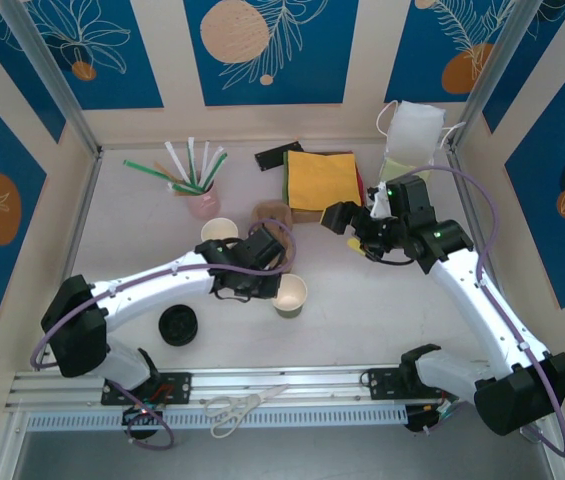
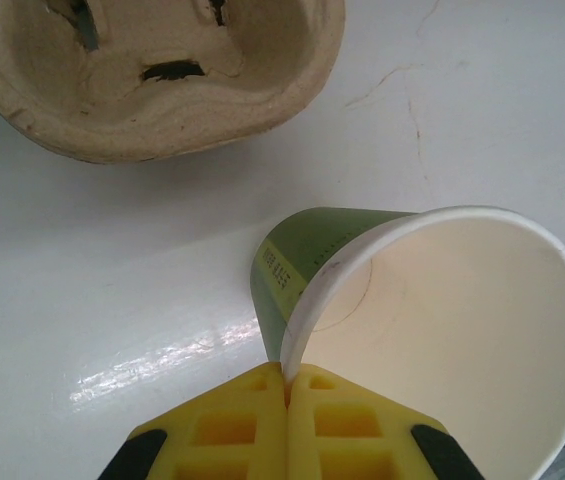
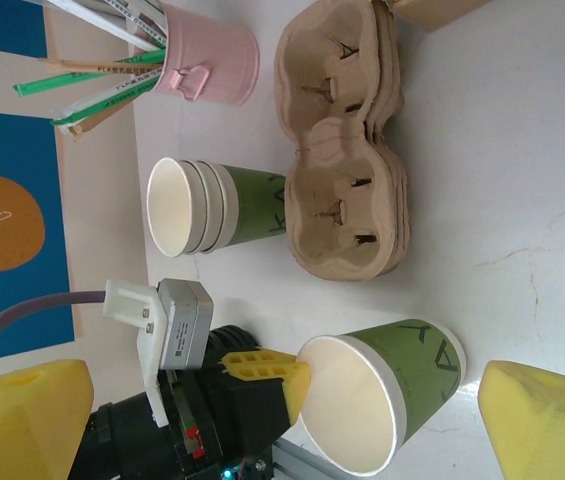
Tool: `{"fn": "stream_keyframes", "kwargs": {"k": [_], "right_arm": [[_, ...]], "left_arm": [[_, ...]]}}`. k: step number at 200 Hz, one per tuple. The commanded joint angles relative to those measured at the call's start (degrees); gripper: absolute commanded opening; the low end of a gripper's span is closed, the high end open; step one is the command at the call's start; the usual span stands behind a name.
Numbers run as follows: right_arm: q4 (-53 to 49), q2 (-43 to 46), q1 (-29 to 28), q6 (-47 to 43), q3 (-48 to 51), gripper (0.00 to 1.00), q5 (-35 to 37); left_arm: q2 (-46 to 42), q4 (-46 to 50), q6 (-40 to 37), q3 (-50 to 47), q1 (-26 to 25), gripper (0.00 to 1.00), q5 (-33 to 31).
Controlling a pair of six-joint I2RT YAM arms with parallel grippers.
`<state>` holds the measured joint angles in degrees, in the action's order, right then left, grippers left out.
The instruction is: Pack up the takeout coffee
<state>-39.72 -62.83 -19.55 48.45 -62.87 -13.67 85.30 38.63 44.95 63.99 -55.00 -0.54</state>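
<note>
Left end effector [image 2: 287, 390] pinches the cup [image 2: 442, 330] rim, likely steadying it for the lid [image 1: 178, 325] lower left; right end effector [image 1: 352, 228] stands spread.

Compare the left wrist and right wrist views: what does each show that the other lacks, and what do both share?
Left wrist, not right wrist: both pads of the left gripper meeting on the rim of the lidless green cup. Right wrist, not left wrist: a stack of green cups, a pink holder of straws, and the open right gripper. Shared: the held cup, the left gripper and the cardboard carrier.
</note>
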Motion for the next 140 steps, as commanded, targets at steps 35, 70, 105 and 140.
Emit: {"fn": "stream_keyframes", "kwargs": {"k": [35,70,105,140], "right_arm": [[0.3,-0.8,-0.8,-0.6,-0.3,0.99,-0.7],[0.6,-1.6,-1.3,-0.8,-1.0,0.99,-0.8],[0.8,-2.4,-2.6,-2.0,-2.1,0.99,-0.7],[1.2,-4.2,-6.9,-3.7,-4.2,0.99,1.3]], "left_arm": [[1.0,-0.9,1.2,-1.1,-0.4,0.09,0.1],[1.0,0.7,0.6,0.5,-0.5,0.21,0.1],[-0.7,4.2,-0.4,3.7,-0.4,0.29,-1.1],[-5.4,10.3,-0.1,6.3,0.7,0.54,-6.4]]}}
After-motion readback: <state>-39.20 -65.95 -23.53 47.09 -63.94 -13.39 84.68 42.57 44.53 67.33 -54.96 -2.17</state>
